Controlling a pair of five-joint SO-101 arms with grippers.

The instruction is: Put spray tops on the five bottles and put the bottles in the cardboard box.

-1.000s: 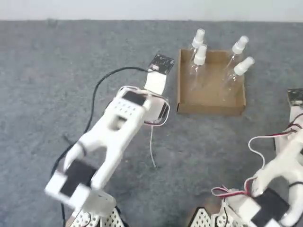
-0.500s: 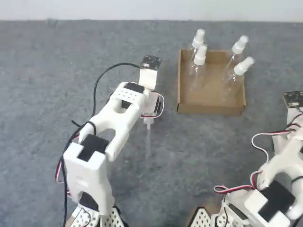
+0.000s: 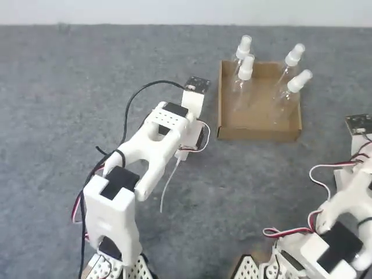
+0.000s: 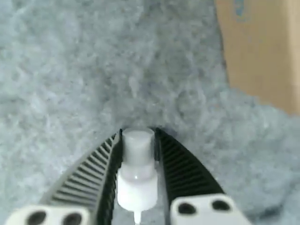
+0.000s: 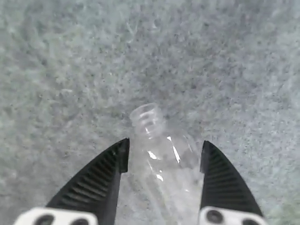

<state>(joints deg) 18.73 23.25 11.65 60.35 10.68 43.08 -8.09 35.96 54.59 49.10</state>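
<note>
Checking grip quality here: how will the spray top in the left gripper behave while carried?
The spray top looks small and plastic, so probably light; the left gripper pinches its smooth round collar, so it might twist. Its thin dip tube curves below, likely floppy and apt to sway.

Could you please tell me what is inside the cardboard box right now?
Four clear bottles with white spray tops stand inside the box; bare cardboard floor shows between them. The near wall may cover a strip of floor.
</note>
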